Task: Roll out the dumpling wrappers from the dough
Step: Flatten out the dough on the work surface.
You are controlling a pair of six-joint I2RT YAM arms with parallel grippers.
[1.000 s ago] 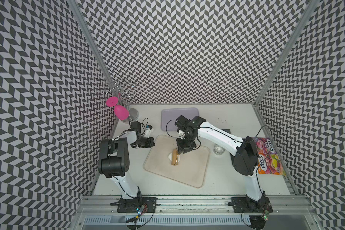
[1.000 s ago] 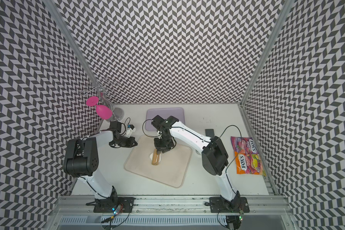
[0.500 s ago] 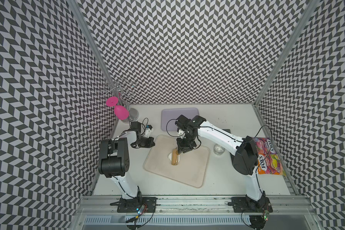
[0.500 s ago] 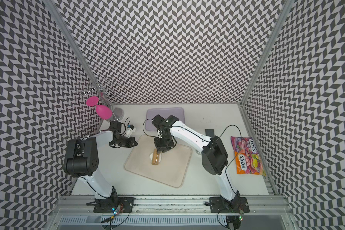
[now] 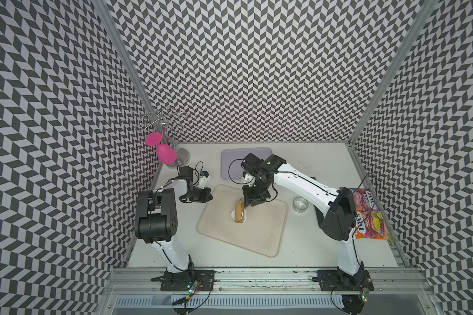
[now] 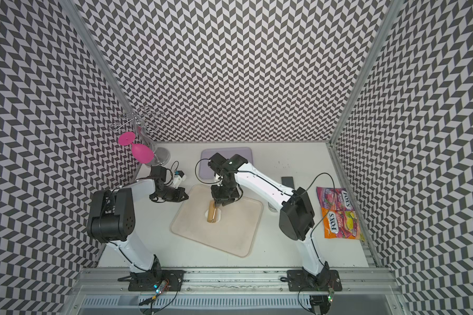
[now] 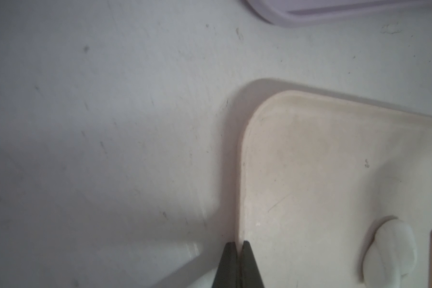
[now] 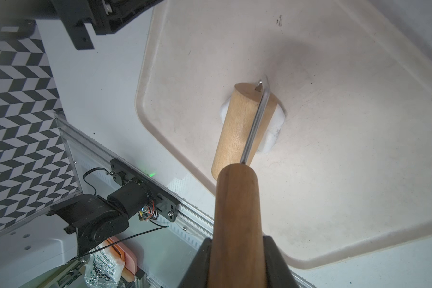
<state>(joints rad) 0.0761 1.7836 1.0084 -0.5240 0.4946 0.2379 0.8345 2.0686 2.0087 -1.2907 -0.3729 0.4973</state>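
right fingers [image 8: 276, 264]: clamped on rolling pin [image 8: 236, 189] handle | dough [image 8: 276, 129]: a white lump is pinned under the roller on the beige tray [image 8: 334, 174] | left fingers [image 7: 228, 264]: held together at the tray's edge

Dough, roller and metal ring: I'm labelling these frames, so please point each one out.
dough [image 8: 277, 122]: right wrist view, on the white edge showing beside the roller.
roller [image 8: 237, 129]: right wrist view, on the middle of the wooden barrel.
metal ring [image 5: 300, 209]: a top view, on its near wall.
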